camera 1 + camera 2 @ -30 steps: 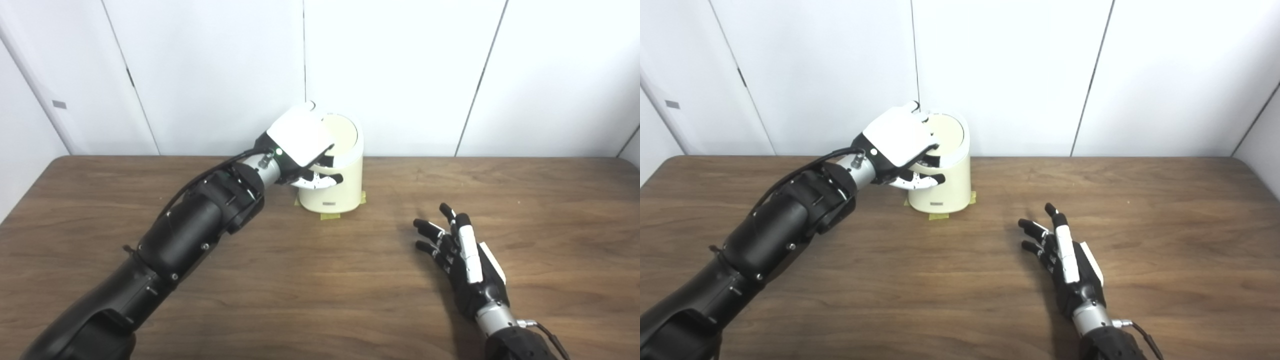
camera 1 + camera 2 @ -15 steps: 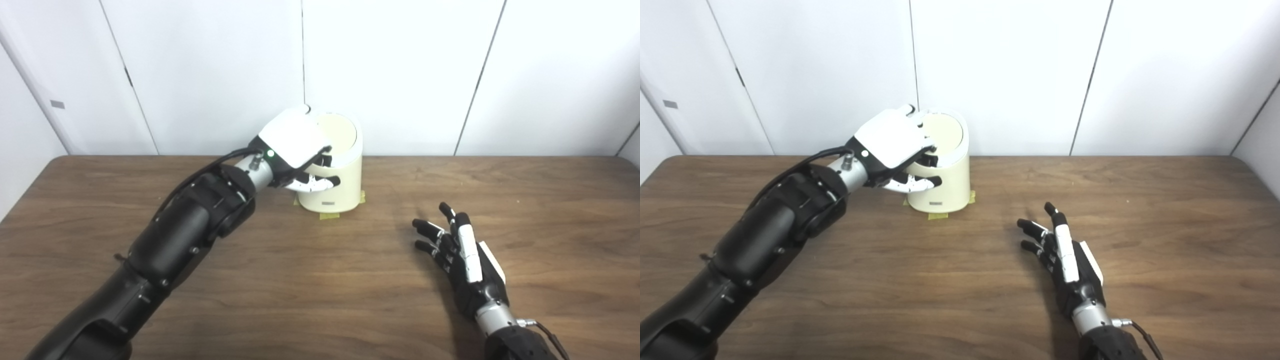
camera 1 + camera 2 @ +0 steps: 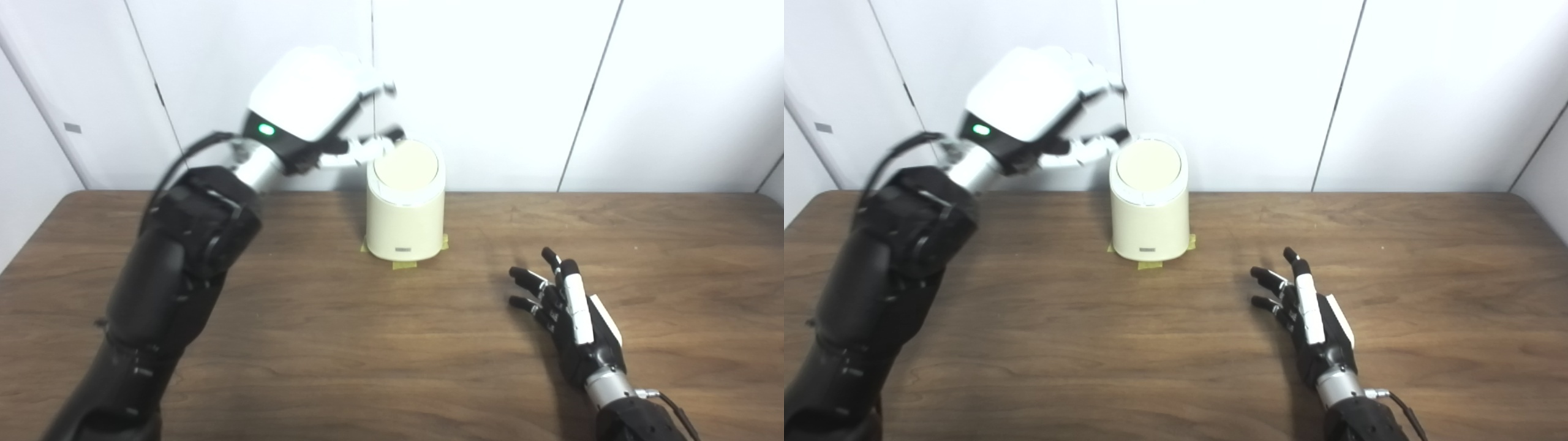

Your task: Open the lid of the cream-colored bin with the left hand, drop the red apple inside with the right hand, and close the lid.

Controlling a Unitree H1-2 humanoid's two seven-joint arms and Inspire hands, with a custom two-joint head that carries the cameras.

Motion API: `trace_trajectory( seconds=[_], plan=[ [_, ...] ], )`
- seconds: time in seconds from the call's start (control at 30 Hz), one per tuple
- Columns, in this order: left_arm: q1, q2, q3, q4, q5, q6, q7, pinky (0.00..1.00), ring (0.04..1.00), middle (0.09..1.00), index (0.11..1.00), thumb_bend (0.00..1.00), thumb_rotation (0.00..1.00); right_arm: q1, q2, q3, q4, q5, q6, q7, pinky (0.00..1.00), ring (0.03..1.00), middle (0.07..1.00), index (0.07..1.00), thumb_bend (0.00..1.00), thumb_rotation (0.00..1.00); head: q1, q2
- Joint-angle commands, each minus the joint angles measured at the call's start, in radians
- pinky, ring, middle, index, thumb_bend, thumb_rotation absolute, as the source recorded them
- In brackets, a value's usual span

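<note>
The cream-colored bin stands at the table's far middle, its round lid lying shut on top. My left hand hovers raised up and to the left of the bin, fingers spread and empty, its fingertips near the lid's left rim; motion blurs it. My right hand hovers open above the table at the front right, fingers apart, holding nothing. No red apple shows in either view.
Yellow tape tabs mark the bin's foot. White wall panels rise right behind the table's far edge. The brown wooden table stretches wide around both arms.
My left hand has lifted off the bin's front and swung up and left, fingers opening. The bin now stands fully in sight with its lid down. The right hand has barely moved.
</note>
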Motion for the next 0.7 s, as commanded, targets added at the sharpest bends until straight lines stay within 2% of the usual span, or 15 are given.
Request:
trace_trajectory(
  seconds=[0.0, 0.07, 0.13, 0.2, 0.23, 0.3, 0.43, 0.53, 0.67],
  plan=[
    [0.029, -0.015, 0.044, -0.044, -0.07, 0.046, 0.029, 0.73, 0.841, 0.851, 0.837, 0.36, 0.98, -0.019, -0.004, -0.006, -0.003, 0.0, -0.009, -0.004, 0.85, 0.875, 0.799, 1.0, 0.48, 1.0, 0.002, 0.0],
    [0.075, -0.047, 0.088, -0.08, -0.14, 0.1, 0.025, 0.74, 0.844, 0.857, 0.831, 0.35, 0.92, -0.019, -0.002, -0.009, -0.005, 0.006, -0.015, -0.003, 0.85, 0.874, 0.806, 1.0, 0.48, 1.0, 0.002, 0.0],
    [0.148, -0.108, 0.152, -0.136, -0.251, 0.215, 0.009, 0.75, 0.85, 0.862, 0.831, 0.32, 0.85, -0.02, 0.0, -0.019, -0.009, 0.021, -0.018, -0.001, 0.86, 0.877, 0.809, 1.0, 0.5, 1.0, 0.005, 0.002],
    [0.214, -0.142, 0.197, -0.165, -0.335, 0.289, 0.012, 0.78, 0.862, 0.864, 0.84, 0.31, 0.85, -0.02, -0.001, -0.024, -0.014, 0.029, -0.024, 0.003, 0.86, 0.878, 0.809, 1.0, 0.51, 1.0, 0.003, 0.0],
    [0.252, -0.153, 0.218, -0.167, -0.375, 0.301, 0.025, 0.81, 0.86, 0.856, 0.854, 0.32, 0.92, -0.019, -0.002, -0.025, -0.017, 0.03, -0.033, 0.005, 0.84, 0.876, 0.813, 1.0, 0.51, 1.0, 0.0, 0.002],
    [0.313, -0.175, 0.257, -0.163, -0.466, 0.31, 0.05, 0.8, 0.851, 0.847, 0.864, 0.32, 0.97, -0.016, -0.004, -0.028, -0.022, 0.031, -0.053, 0.008, 0.82, 0.869, 0.815, 1.0, 0.52, 1.0, 0.001, 0.003],
    [0.43, -0.237, 0.32, -0.162, -0.654, 0.341, 0.097, 0.83, 0.867, 0.879, 0.891, 0.36, 0.96, -0.01, -0.007, -0.034, -0.027, 0.049, -0.111, 0.027, 0.8, 0.884, 0.87, 1.0, 0.53, 1.0, 0.002, 0.007],
    [0.495, -0.266, 0.334, -0.161, -0.742, 0.335, 0.132, 0.86, 0.887, 0.895, 0.907, 0.39, 0.97, -0.008, -0.012, -0.031, -0.027, 0.058, -0.144, 0.04, 0.84, 0.918, 0.912, 1.0, 0.56, 1.0, -0.001, 0.009],
    [0.583, -0.283, 0.318, -0.174, -0.812, 0.322, 0.162, 0.91, 0.92, 0.917, 0.924, 0.36, 1.0, -0.01, -0.023, -0.023, -0.031, 0.058, -0.177, 0.055, 0.9, 0.968, 0.968, 0.996, 0.62, 0.99, -0.002, 0.009]
  ],
)
